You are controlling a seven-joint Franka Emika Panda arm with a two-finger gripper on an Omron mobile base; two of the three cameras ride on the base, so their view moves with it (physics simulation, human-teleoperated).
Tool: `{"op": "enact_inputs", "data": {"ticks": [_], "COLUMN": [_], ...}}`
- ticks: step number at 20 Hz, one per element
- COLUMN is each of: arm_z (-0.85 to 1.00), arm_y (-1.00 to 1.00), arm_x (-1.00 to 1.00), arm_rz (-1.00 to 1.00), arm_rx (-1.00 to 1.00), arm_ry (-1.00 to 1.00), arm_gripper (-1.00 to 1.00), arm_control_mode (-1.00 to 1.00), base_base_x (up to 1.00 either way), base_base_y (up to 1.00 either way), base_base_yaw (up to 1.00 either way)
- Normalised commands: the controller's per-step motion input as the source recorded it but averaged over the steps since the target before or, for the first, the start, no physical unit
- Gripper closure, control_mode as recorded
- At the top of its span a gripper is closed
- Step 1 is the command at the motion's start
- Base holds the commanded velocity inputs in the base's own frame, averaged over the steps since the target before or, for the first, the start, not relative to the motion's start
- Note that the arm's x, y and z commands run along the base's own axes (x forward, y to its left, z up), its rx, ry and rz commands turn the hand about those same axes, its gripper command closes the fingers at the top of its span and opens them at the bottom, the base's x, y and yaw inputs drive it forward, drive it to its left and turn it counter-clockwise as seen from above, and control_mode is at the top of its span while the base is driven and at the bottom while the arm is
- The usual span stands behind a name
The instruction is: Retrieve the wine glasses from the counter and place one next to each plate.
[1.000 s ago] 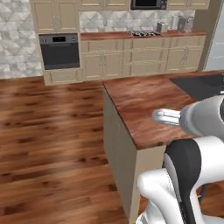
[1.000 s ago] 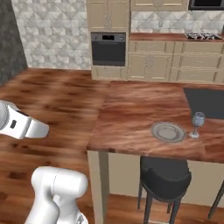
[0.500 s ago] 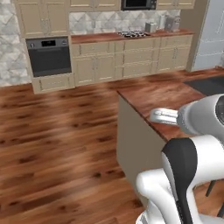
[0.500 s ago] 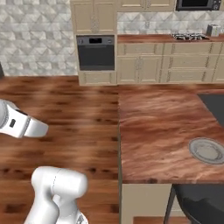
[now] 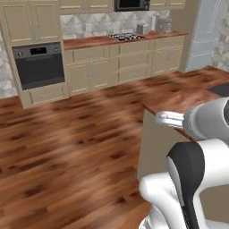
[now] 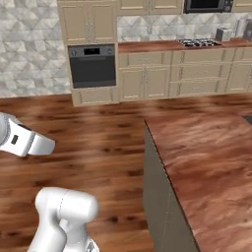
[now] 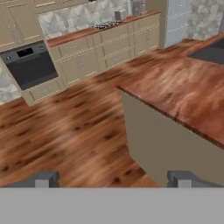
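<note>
- Pincer [image 7: 113, 178]: two grey fingertips [image 7: 43, 179] poke up at the bottom of the hand view, set wide apart, nothing between them. Only the tips are visible; the rest is cut off by the lower edge.
- Table [image 6: 206, 157]: reddish-brown wood top on a beige island. Far left corner sits centre-frame in the right base view; the right edge of that frame cuts the top off.
- Same table [image 5: 188, 96] in the left base view: the white arm [image 5: 201, 120] covers most of the near part, only the far strip and corner are clear.
- Hand view: table [image 7: 188, 92] runs off the right edge of the frame; a dark inset [image 7: 210, 52] at the top right is cropped, can't tell what it is.
- Glasses and plates: can't place them. The visible stretch of table top is bare wood; the remainder is out of frame or behind the arm.
- Back wall: oven [image 6: 92, 65] set into beige cabinets, second wood table [image 6: 167, 46] along the wall with a hob [image 6: 197, 42] on it.
- Small items at the far right end of that back table [image 5: 159, 24] are too small to identify.
- Microwave [image 6: 206, 5] above the hob is cropped by the top edge.
- Wood floor [image 5: 67, 134] between the island and the back cabinets.
</note>
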Motion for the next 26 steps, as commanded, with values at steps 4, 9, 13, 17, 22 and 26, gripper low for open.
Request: {"op": "enact_inputs", "data": {"ticks": [4, 9, 13, 17, 22, 26], "arm_z": [0.0, 0.0, 0.0, 0.0, 0.0, 0.0], "arm_y": [0.0, 0.0, 0.0, 0.0, 0.0, 0.0], "arm_x": [0.0, 0.0, 0.0, 0.0, 0.0, 0.0], "arm_rz": [0.0, 0.0, 0.0, 0.0, 0.0, 0.0], "arm_rx": [0.0, 0.0, 0.0, 0.0, 0.0, 0.0], "arm_ry": [0.0, 0.0, 0.0, 0.0, 0.0, 0.0], "arm_gripper": [-1.0, -1.0, -1.0, -1.0, -1.0, -1.0], "arm_control_mode": [1.0, 1.0, 1.0, 1.0, 1.0, 1.0], "base_base_x": [1.0, 1.0, 1.0, 1.0, 1.0, 1.0], "base_base_y": [1.0, 0.96, 0.7, 0.47, 0.02, 0.0], "base_base_yaw": [-0.33, -0.3, -0.24, -0.21, -0.1, -0.06]}}
